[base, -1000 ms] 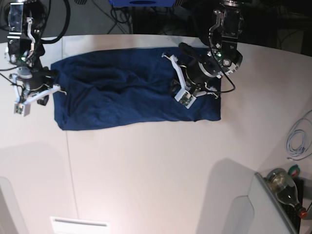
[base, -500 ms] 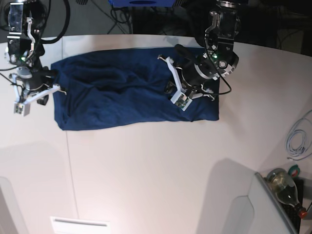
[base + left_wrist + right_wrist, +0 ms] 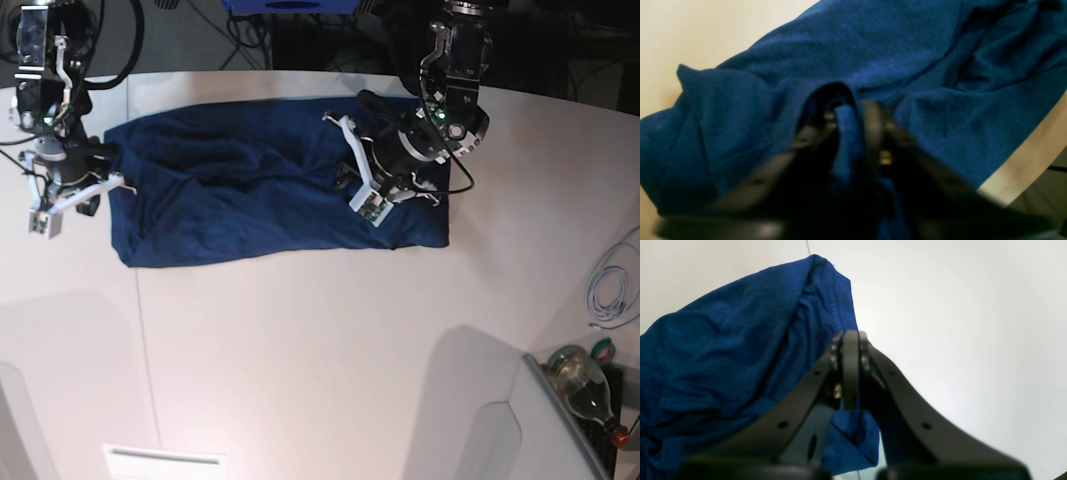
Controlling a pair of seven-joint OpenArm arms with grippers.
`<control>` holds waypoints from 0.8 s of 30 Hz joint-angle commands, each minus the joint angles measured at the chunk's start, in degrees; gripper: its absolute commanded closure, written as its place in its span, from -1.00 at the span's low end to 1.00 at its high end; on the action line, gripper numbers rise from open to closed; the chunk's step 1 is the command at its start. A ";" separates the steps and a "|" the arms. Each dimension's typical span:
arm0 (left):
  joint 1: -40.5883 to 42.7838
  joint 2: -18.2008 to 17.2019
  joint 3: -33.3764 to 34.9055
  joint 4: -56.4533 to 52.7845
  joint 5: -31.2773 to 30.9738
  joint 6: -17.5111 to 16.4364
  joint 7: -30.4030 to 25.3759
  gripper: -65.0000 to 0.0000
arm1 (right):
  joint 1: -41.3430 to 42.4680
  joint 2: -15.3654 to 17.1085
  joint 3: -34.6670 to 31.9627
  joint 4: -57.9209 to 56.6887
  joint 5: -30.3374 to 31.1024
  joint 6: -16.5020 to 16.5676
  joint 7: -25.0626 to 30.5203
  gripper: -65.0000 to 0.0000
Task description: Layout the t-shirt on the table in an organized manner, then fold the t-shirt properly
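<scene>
1. T-shirt (image 3: 270, 190) lies spread but wrinkly along the far edge of the desk (image 3: 320, 360), w/ bare white surface toward the near edge.
2. Left gripper (image 3: 853, 133): fingers part-open w/ a fold of navy cloth between them; we can't tell if it's pinched or let go.
3. Right gripper (image 3: 850, 373): fingers clenched flat together, nothing between them, at the shirt's end by the desk's side edge.
4. We judge the cloth soft, light, floppy, no stiffness; it'll sag & bunch when lifted.
5. Best hold: hem or sleeve corners, pinched thru both layers, pulled taut & low.
</scene>
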 commanded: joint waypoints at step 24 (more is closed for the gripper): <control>3.69 -0.93 -5.39 7.67 -0.53 -0.24 -1.16 1.00 | 0.44 0.54 0.11 0.99 0.17 0.05 1.32 0.98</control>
